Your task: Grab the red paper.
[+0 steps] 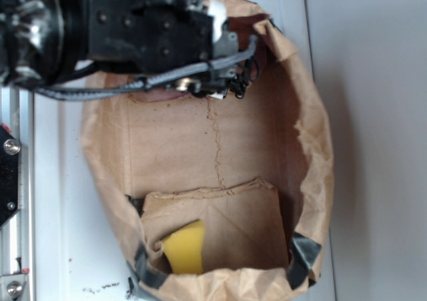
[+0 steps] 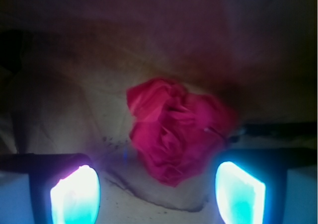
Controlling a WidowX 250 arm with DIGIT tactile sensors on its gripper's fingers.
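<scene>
Wrist cam has the gripper spread wide, glowing pads either side, nothing held yet. Crumpled red paper sits just ahead between them, on the floor of the brown paper bag. Looks super light and squishy, so I'd pinch across the fat middle. Yellow sponge block is way off at the other end.

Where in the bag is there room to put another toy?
The bag floor is bare between the yellow block and the arm above. Crowded at the top end: the open tool faces the red paper there.
</scene>
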